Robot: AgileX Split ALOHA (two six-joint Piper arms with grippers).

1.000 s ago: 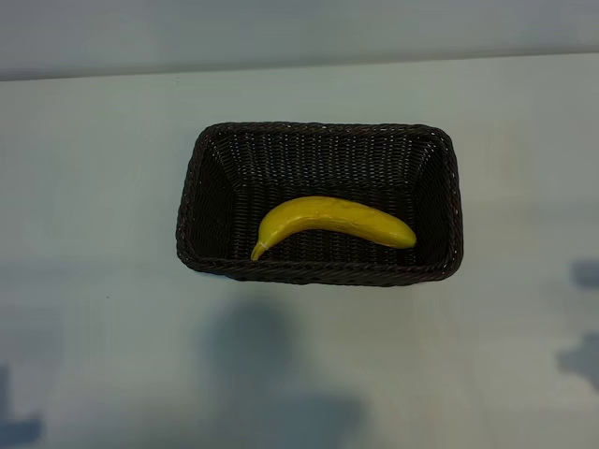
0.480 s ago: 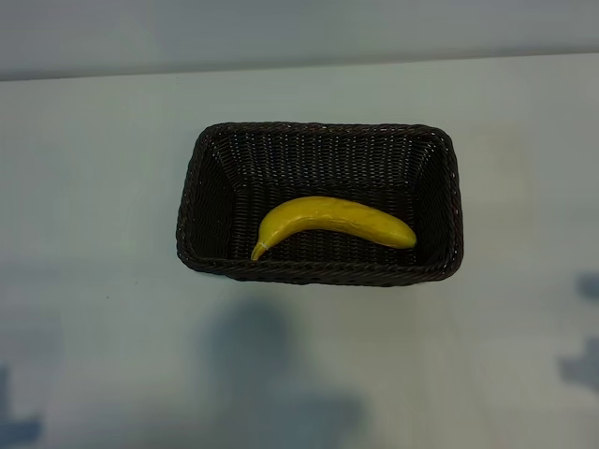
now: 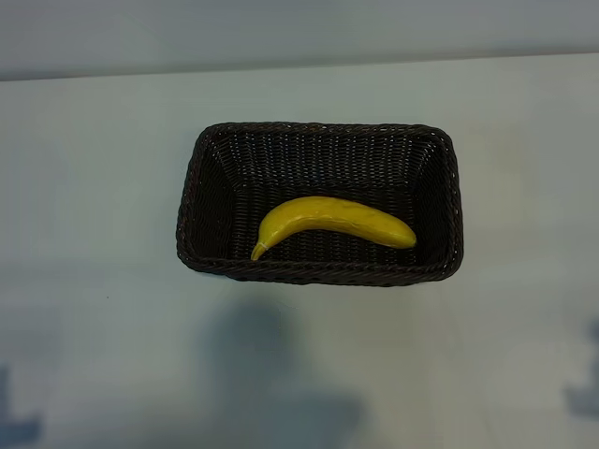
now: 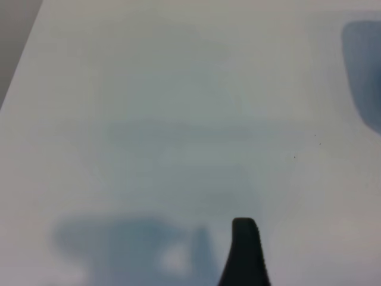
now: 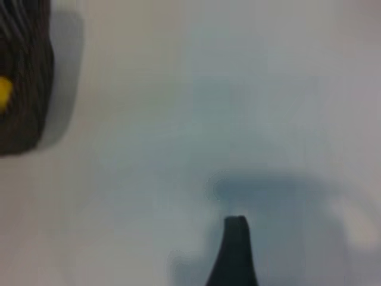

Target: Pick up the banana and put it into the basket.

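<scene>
Banana [image 3: 332, 221] lies flat on the floor of the basket [image 3: 320, 134], a single bright-yellow fruit curving gently, its arch towards the far wall. In the exterior view its thin stem end points to the basket's near left corner and its blunter end reaches towards the right wall; it sits closer to the near wall than to the far one. The dark-brown woven wicker basket stands upright in the middle of the pale surface [image 3: 94, 187], its long sides running across the view.

No arm shows in the exterior view; only soft shadows fall on the surface near the lower edge and in the lower corners.

In the left wrist view the left gripper shows just one dark finger [image 4: 245, 253] over bare surface, with nothing between or against it. Going by that lone tip with no partner in sight, the fingers are spread wide and hold nothing.

In the right wrist view the right gripper likewise shows a single dark finger [image 5: 233, 250] above the surface, fingers spread wide and empty. A corner of the basket [image 5: 24, 89] and a small patch of the banana [image 5: 3, 94] show well apart from that finger.
</scene>
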